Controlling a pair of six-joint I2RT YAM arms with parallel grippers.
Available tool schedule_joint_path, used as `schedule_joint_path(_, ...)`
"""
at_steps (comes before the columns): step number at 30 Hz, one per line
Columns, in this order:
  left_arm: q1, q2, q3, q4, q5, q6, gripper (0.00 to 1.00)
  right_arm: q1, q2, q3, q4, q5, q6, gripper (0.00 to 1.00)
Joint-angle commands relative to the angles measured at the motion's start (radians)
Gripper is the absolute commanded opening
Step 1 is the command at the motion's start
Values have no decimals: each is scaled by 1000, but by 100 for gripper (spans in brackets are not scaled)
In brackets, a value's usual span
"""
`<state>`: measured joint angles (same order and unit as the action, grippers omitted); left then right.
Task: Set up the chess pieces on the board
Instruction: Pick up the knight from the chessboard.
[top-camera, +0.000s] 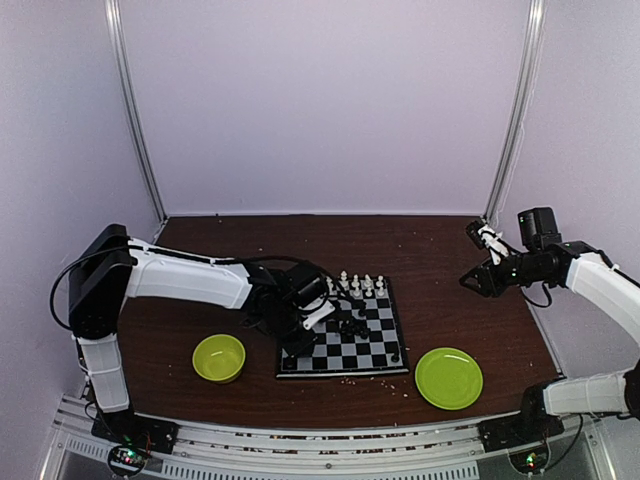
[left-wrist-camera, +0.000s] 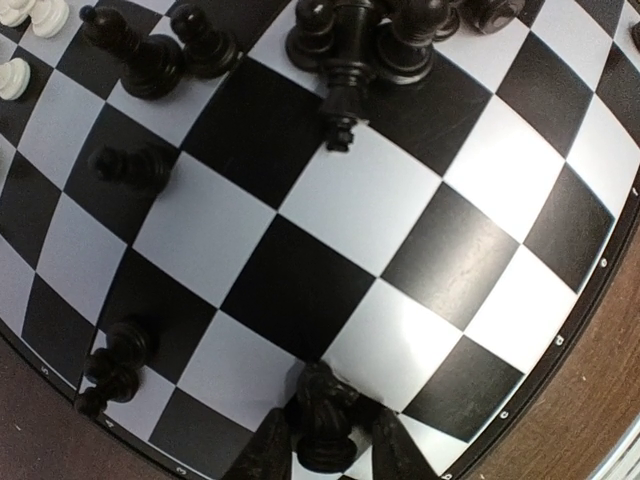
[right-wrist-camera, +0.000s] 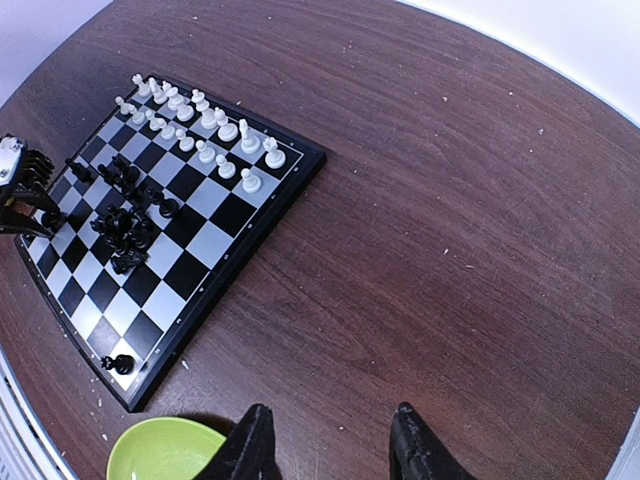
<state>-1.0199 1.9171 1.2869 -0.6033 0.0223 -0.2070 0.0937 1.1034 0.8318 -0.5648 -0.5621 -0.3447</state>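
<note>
The board (top-camera: 340, 372) lies mid-table. White chess pieces (top-camera: 356, 284) stand in two rows along its far edge. Black pieces (top-camera: 350, 325) cluster near its middle, one of them tipped over (left-wrist-camera: 345, 90), and others stand scattered. My left gripper (top-camera: 297, 345) is low over the board's near-left corner. In its wrist view its jaws (left-wrist-camera: 330, 450) closely flank an upright black knight (left-wrist-camera: 325, 415), and a sliver of board shows beside the knight's base. My right gripper (top-camera: 472, 280) hovers open over bare table right of the board, its jaws (right-wrist-camera: 328, 440) empty.
A green bowl (top-camera: 219, 357) sits left of the board and a flat green plate (top-camera: 449, 378) sits right of it. A lone black piece (right-wrist-camera: 118, 363) stands at the board's near-right corner. Small crumbs dot the brown table.
</note>
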Motion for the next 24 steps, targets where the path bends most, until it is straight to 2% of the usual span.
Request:
schedule_joint_path(1,7,14,12,-29,4,12,26,2,7,28,-6,-13,-9,39)
schedule_joint_path(11,7,14,21,-54,3,24,12,3,17,35,-10,-21,-7,39)
schedule_joint_path(15,6,-57,11,-30,-41,17,8,3,-3,44,-6,-24,32,38)
schedule_joint_path(20,-24,-194,-14,138,-90,30,8,5,-9,125,-43,-129,115,39)
schedule_joint_path(24,-90,-308,-68,355,-135,57,9,59,100,304,-223,-204,175,42)
